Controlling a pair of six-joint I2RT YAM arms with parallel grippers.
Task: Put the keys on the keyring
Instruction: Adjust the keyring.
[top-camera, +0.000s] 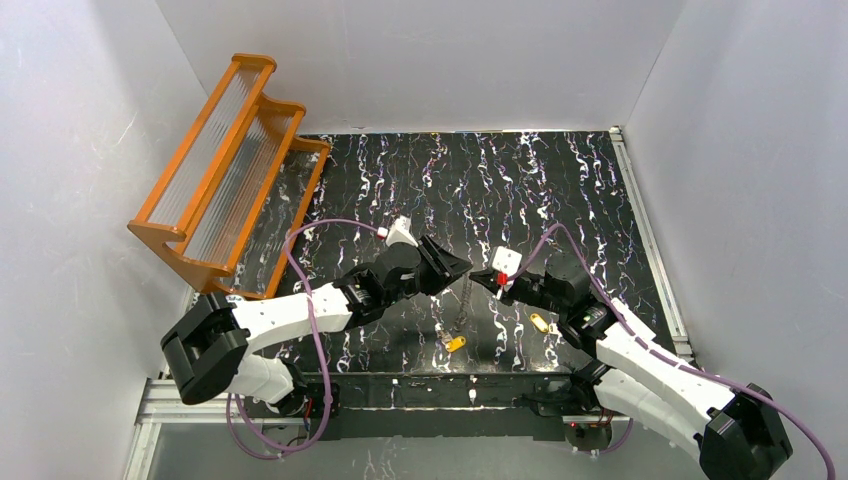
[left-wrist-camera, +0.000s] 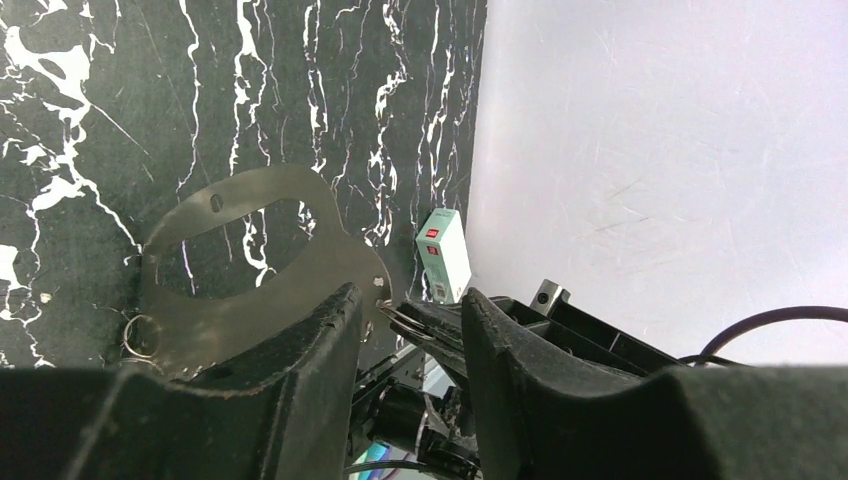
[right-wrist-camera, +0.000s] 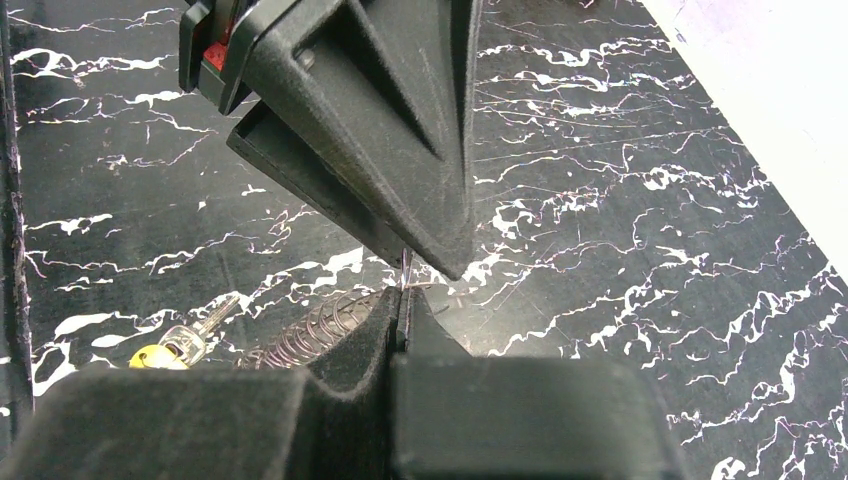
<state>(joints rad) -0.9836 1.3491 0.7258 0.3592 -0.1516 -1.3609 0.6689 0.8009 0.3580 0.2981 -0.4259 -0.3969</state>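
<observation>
Meeting above the middle of the black, white-veined tabletop (top-camera: 560, 190), the two tools face each other tip to tip. The left tool (left-wrist-camera: 410, 295) has its two black wedge-shaped fingers (left-wrist-camera: 300, 350) parted with a clear gap, clamping nothing that can be seen. The right tool (right-wrist-camera: 400, 305) is clenched, its pads pressed flat together on a small wire ring (left-wrist-camera: 408, 321) that sits in the left tool's gap.

That ring joins one corner of the single keyring (left-wrist-camera: 250, 310), a thin, flat, dull-grey metal band bent into an oval loop with a small round hole near its top. The keyring is off the tabletop at the left tool's tips, its lower edge hidden behind the left finger. A second small wire ring (left-wrist-camera: 140, 335) sits at its far end. A row of the keyring's small wire (right-wrist-camera: 320, 325) rings hangs below the tools.

There are two keys (top-camera: 455, 343), each with a yellow plastic head and a short pale blade. One lies on the tabletop below the tools. The second key (top-camera: 541, 322) lies just beside the right arm. Neither is on the keyring.

One stepped orange rack (top-camera: 230, 170) with ribbed clear panels stands at the far left.
</observation>
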